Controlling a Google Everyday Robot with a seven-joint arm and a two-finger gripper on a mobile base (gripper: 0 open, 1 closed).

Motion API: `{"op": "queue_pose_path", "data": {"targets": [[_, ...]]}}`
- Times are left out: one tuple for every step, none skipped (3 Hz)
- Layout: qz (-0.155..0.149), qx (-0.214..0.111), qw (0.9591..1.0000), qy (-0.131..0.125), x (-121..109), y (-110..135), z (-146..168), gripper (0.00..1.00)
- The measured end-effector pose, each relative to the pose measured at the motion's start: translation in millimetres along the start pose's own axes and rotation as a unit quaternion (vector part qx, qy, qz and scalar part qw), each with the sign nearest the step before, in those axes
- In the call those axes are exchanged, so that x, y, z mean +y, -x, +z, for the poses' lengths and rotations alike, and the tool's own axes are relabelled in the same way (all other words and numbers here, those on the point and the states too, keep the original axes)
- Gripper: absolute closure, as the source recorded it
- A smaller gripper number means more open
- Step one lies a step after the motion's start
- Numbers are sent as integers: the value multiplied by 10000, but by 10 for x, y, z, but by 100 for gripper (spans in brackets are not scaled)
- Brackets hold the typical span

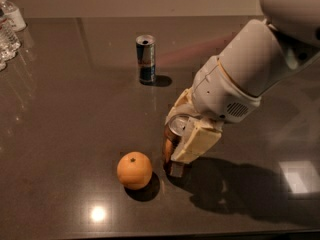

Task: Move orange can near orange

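1. Bottles (8, 28): clear plastic, clustered at the tabletop's (65, 134) left edge, well apart from the orange, behind and to its left.
2. Orange (134, 170): round fruit, dark stem dimple up, resting on the dark glossy tabletop near the front edge. A bright light reflection lies just in front of it, slightly left.
3. Blue can (146, 59): slim, blue and silver, upright, well behind the orange and apart from it.
4. Orange can (168, 148): copper body, silver top showing, just right of the orange and not touching it. Its base is visible, in contact with the tabletop.
5. End effector (178, 156): cream fingers clamped on the orange can from either side, right of the orange.
6. Arm (250, 74): white, running up and right from the orange.
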State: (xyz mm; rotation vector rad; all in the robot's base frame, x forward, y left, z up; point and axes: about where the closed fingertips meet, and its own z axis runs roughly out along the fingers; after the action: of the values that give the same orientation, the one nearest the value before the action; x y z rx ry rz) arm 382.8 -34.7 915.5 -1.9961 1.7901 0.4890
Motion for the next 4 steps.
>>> {"op": "queue_pose_path", "data": {"targets": [[-93, 85, 9999, -23, 49, -6, 59, 83], [-140, 152, 9998, -28, 71, -17, 100, 59], [-132, 140, 9998, 7, 76, -23, 117, 36], [-38, 79, 10000, 20, 56, -53, 128, 12]]}}
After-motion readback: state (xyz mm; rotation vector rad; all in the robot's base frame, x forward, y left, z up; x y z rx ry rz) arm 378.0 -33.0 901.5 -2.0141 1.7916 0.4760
